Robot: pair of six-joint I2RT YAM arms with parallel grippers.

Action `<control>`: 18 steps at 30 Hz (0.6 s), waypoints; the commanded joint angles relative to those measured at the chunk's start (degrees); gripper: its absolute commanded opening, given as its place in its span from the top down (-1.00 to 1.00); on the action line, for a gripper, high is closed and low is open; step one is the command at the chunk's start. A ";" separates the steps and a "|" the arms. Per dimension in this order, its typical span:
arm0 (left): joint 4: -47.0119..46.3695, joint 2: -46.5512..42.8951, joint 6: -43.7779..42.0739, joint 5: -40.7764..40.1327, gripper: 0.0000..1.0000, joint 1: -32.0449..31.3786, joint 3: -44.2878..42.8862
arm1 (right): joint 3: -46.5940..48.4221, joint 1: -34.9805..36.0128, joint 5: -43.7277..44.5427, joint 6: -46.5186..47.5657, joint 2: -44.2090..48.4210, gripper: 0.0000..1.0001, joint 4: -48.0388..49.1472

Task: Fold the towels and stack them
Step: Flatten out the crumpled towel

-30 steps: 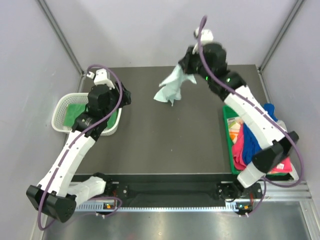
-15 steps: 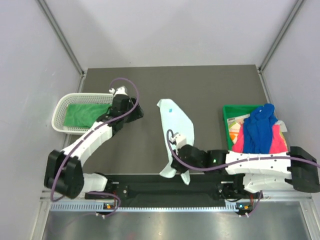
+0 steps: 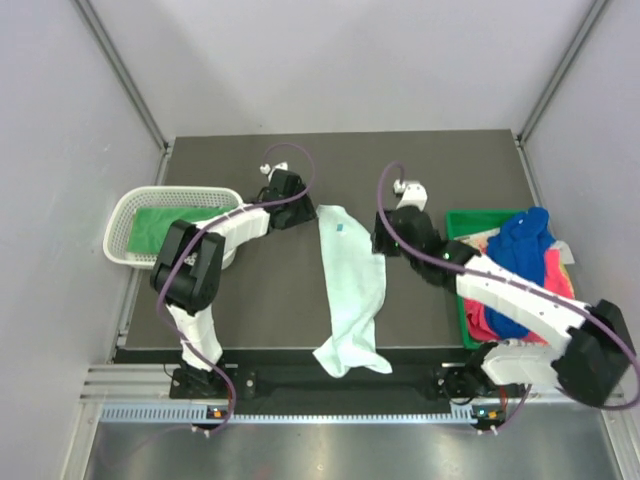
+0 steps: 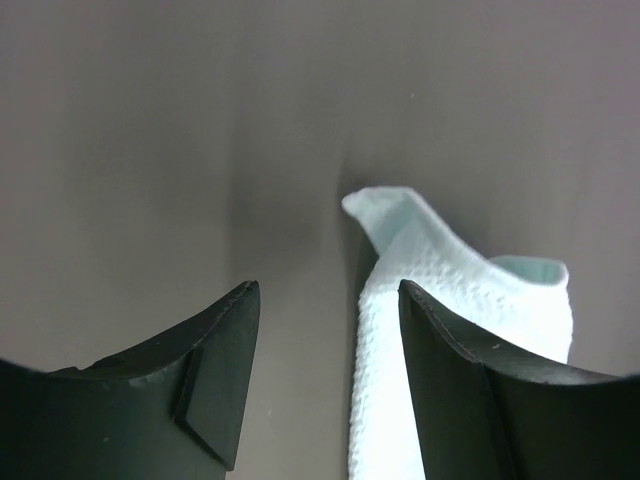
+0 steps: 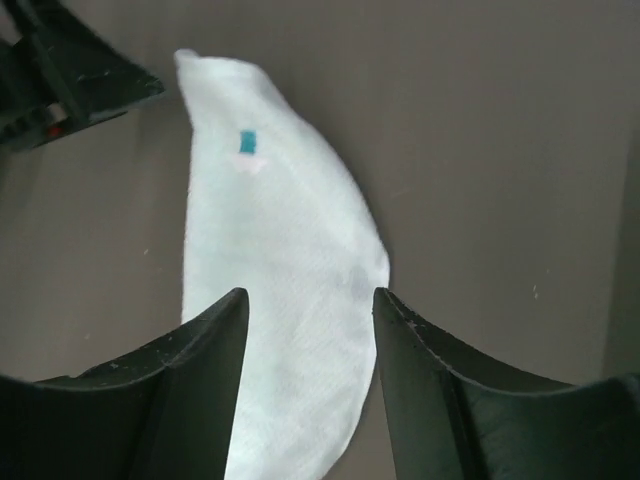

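Both pincers stand released, gripping nothing. The left pincer (image 4: 327, 292) has the curled far corner of the pale mint, waffle-textured cloth towel (image 4: 450, 290) just ahead of its right finger. The right pincer (image 5: 310, 297) hovers with the towel's middle below its fingers. The towel lies long and narrow, seemingly doubled lengthwise. Its crumpled near end droops over the edge of the matte dark grey table (image 3: 450, 170), so a one-sided tug could drag the limp cloth off. A pinch on that curled corner may catch one layer only.
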State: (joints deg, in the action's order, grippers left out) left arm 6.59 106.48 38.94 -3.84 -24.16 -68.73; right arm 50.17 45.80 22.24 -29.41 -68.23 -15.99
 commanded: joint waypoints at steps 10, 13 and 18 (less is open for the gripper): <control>-0.88 10.41 -1.58 6.83 -0.22 -0.36 -10.45 | 17.58 -17.59 -21.96 10.78 -30.02 -0.11 10.89; -0.79 12.08 -1.67 5.86 -0.22 -0.27 -11.95 | 19.96 -18.20 -21.98 10.34 -33.37 -0.10 10.98; -1.40 13.58 -1.32 4.36 -0.14 -0.36 -12.48 | 22.60 -18.64 -20.83 9.20 -37.85 0.00 10.28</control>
State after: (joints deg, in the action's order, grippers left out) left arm 5.74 118.69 37.80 1.69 -24.43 -80.05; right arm 69.21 28.08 2.11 -20.12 -104.68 -7.90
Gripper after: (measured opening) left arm 0.575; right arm 0.505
